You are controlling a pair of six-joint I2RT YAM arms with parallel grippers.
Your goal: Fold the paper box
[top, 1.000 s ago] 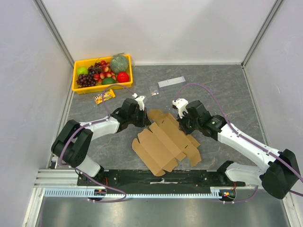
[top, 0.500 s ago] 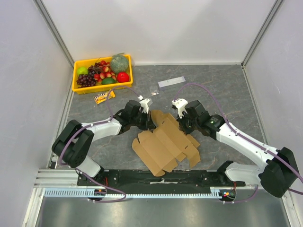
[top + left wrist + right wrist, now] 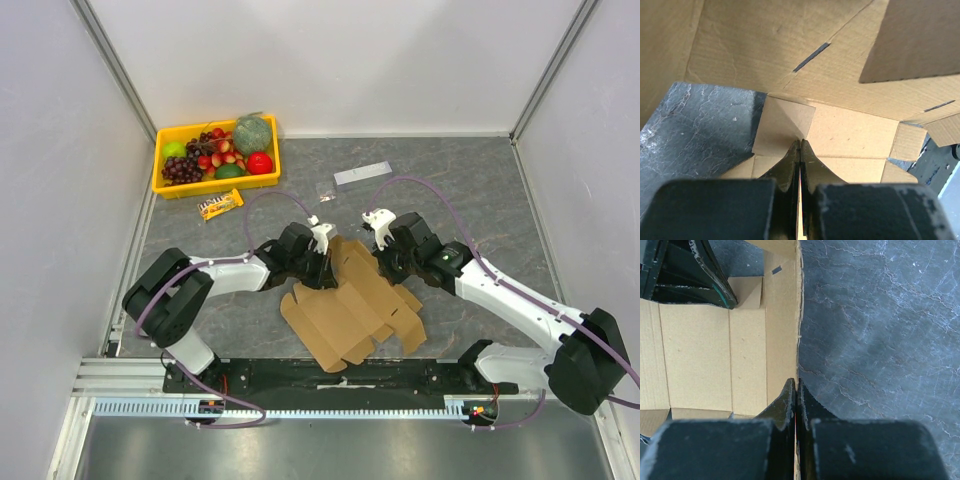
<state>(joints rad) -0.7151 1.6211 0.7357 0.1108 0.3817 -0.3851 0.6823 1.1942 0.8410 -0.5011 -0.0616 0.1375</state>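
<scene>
Cardboard, plain brown and mostly flat, lies between the two grippers on the grey stone-patterned table [image 3: 480, 190]. This is the paper box [image 3: 350, 305], and I judge the fold barely begun.

The left gripper [image 3: 800, 141] is shut on nothing, its tips pressing against a small tab at the sheet's far left corner. The tab [image 3: 785, 120] is creased upward, and larger panels rise around it. The slots [image 3: 811, 56] ahead of it are empty, with no tab tucked in.

The right gripper [image 3: 796, 382] is pinched on the edge of the right-hand panel. That panel stands as a low wall running straight away from its tips. The box floor is to the left of the tips and bare table to the right.

Behind both grippers, toward the arm bases, the sheet lies flat with its flaps splayed. By my reading, the other walls have yet to be raised and every tab locked.

Well beyond the left gripper and off to its left sits a yellow tray [image 3: 186, 190] of fruit. A candy bar [image 3: 220, 204] lies nearer to it. Farther out, between the two grippers, lies a small clear packet [image 3: 327, 190], and past it a grey-white strip [image 3: 362, 173].

None of these touches the sheet. The likelier hindrance is the grippers themselves, which work close together along the far edge.
</scene>
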